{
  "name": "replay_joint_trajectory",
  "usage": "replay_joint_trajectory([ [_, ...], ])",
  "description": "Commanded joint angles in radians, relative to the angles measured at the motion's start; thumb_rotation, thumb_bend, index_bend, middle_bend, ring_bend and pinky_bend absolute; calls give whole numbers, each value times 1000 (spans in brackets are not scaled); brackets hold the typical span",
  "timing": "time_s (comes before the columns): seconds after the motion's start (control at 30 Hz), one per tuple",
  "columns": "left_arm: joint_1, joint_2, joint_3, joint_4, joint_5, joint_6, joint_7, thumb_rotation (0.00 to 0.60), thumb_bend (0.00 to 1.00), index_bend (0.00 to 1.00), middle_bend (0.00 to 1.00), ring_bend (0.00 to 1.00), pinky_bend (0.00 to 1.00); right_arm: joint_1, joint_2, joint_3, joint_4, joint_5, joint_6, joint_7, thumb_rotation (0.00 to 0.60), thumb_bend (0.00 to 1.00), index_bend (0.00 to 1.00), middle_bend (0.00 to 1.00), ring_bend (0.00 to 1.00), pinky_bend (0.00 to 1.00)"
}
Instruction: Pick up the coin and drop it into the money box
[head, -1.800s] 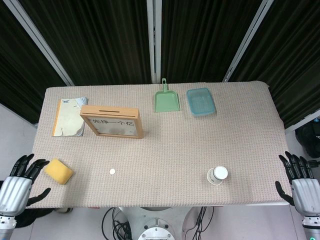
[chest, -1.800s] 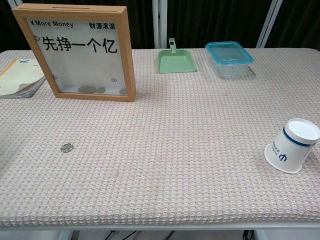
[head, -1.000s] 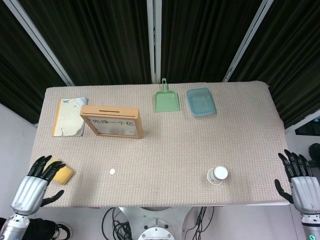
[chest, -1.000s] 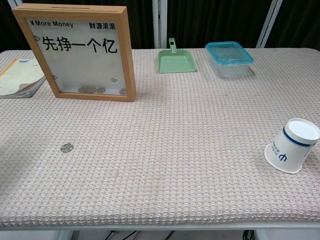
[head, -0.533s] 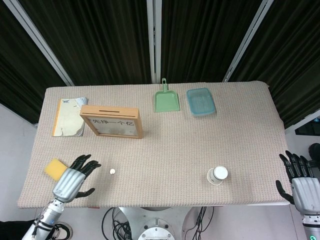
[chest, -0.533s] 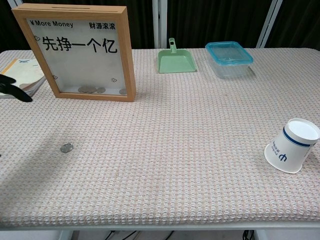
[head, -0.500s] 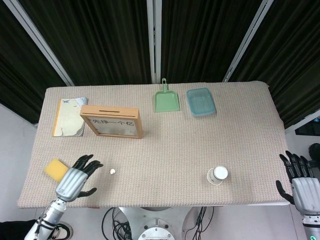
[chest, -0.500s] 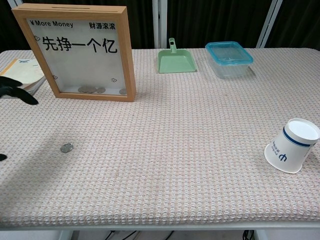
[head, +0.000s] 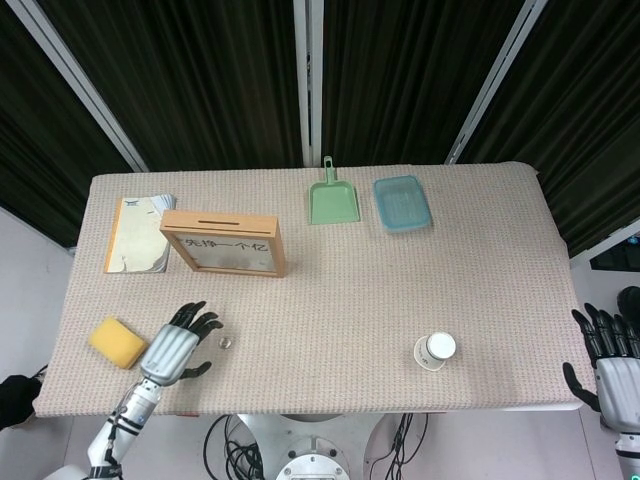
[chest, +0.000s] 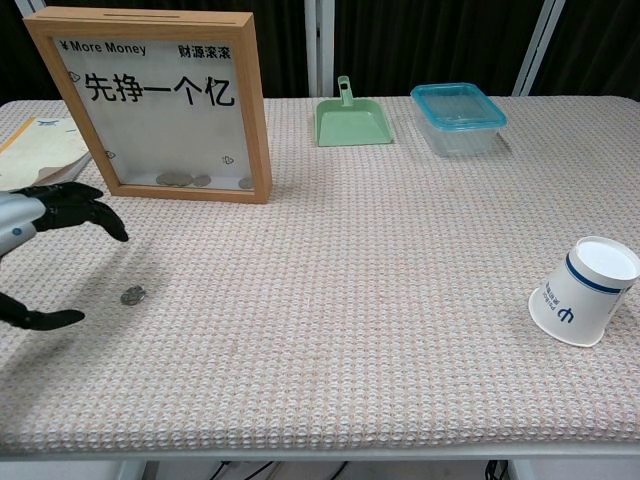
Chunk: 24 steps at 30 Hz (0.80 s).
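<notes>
Yellow sponge (head: 117, 342) lies left of the spread, empty left hand (head: 178, 346), coin (head: 226, 341) just right.

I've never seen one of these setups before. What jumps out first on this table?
The wooden-framed money box with big Chinese characters on its glass front stands at the back left, a few coins lying inside at the bottom. In front of it the robot's black-fingered left hand hangs open over the mat, right beside a small coin. Over on the right, a paper cup stands upside down.
</notes>
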Motion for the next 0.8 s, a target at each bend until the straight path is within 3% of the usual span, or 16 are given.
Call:
replay_joint_trajectory([
  [0.03,-14,-36,1,55,-30,-28,-39,600,191,293,188,51,116,2,0,3,3,4,-5,4,600,333,0,0,0,0],
  [0.5,-36,-121,16,192,-20,7,-159,600,236,430,195,51,113,3,-1,4,16,15,-18,22,600,332,0,0,0,0],
  [0.8,-48,-149,27,232,-25,5,-178,600,236,439,195,50,109,1,1,5,21,22,-22,31,600,332,0,0,0,0],
])
